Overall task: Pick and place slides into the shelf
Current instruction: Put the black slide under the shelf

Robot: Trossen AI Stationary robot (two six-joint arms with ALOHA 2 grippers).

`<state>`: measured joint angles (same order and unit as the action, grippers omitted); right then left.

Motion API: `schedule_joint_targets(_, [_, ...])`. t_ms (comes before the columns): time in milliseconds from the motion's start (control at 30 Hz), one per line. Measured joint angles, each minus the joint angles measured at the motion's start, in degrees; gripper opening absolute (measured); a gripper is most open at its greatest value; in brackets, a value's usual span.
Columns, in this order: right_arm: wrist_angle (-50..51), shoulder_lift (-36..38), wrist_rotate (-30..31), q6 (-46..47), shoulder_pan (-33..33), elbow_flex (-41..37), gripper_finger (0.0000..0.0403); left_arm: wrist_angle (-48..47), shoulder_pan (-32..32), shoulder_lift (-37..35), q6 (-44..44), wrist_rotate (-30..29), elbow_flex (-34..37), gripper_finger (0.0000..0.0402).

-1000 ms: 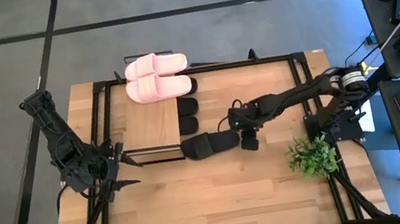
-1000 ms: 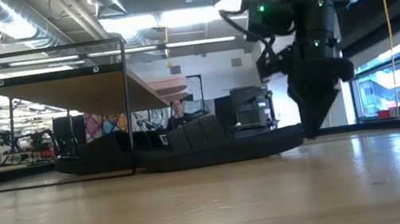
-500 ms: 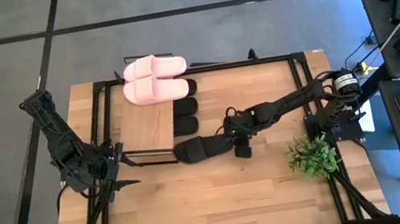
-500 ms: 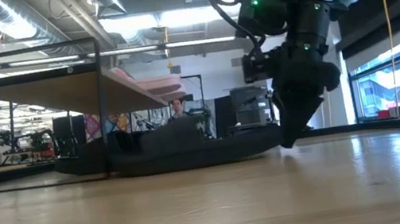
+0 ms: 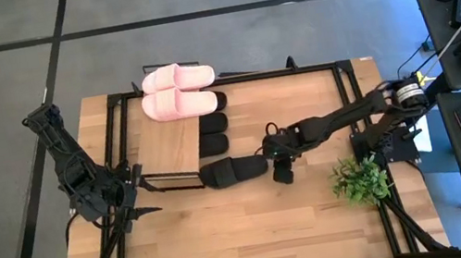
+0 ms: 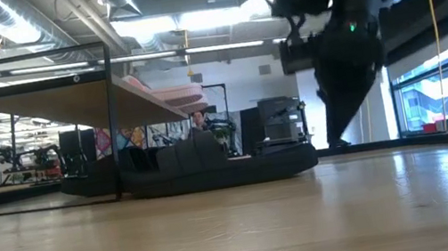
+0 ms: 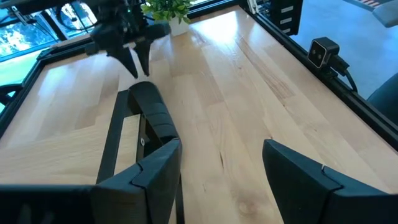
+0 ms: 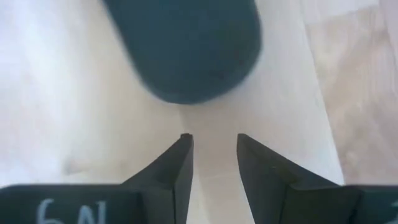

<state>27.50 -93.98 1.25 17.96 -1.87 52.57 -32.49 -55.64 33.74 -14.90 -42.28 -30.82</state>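
A black slide (image 5: pixel 233 171) lies flat on the table, its left end against the shelf's near right corner. Two pink slides (image 5: pixel 178 93) rest on the far end of the shelf's wooden top. Three more black slides (image 5: pixel 215 132) stick out from under its right side. My right gripper (image 8: pixel 211 142) stands open just right of the near black slide's rounded end (image 8: pixel 186 50), pointing steeply down, with nothing between its fingers. My left gripper (image 7: pixel 221 168) waits open at the shelf's near left corner.
A small green plant (image 5: pixel 359 180) stands near the table's right edge, close in front of my right arm. A black frame (image 5: pixel 340 82) runs around the tabletop. Bare wood (image 5: pixel 247 229) stretches along the near side.
My right gripper pushed the near black slide toward the table's left edge, against the shelf. The shelf and its pink slides also slid a little left. The gripper then drew back to the right and rose slightly, coming off the slide's end.
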Motion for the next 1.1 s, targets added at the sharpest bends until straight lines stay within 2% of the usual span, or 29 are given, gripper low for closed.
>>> schedule_joint_targets(133, [-2.24,2.17,0.02,1.06,-2.41,1.12,0.0125,0.02,0.00,-0.02,-0.02,0.00,-0.01,0.0217])
schedule_joint_targets(300, [-15.64,1.62,-0.07,-2.57,-5.76,1.92,0.0125,0.15,-0.02,-0.02,-0.09,0.02,-0.01,0.0217])
schedule_joint_targets(467, [-24.27,-0.11,-2.88,-4.63,-7.81,1.93,0.0125,0.17,0.00,0.00,-0.14,0.02,0.00,0.0217])
schedule_joint_targets(833, [-39.08,-9.92,-3.49,-4.79,-10.07,1.87,0.0125,0.16,0.00,0.00,-0.13,0.02,0.00,0.0217])
schedule_joint_targets(1100, [-44.01,-16.52,-3.45,-4.86,-9.67,2.98,0.0125,0.15,-0.01,-0.02,-0.13,0.02,-0.01,0.0217])
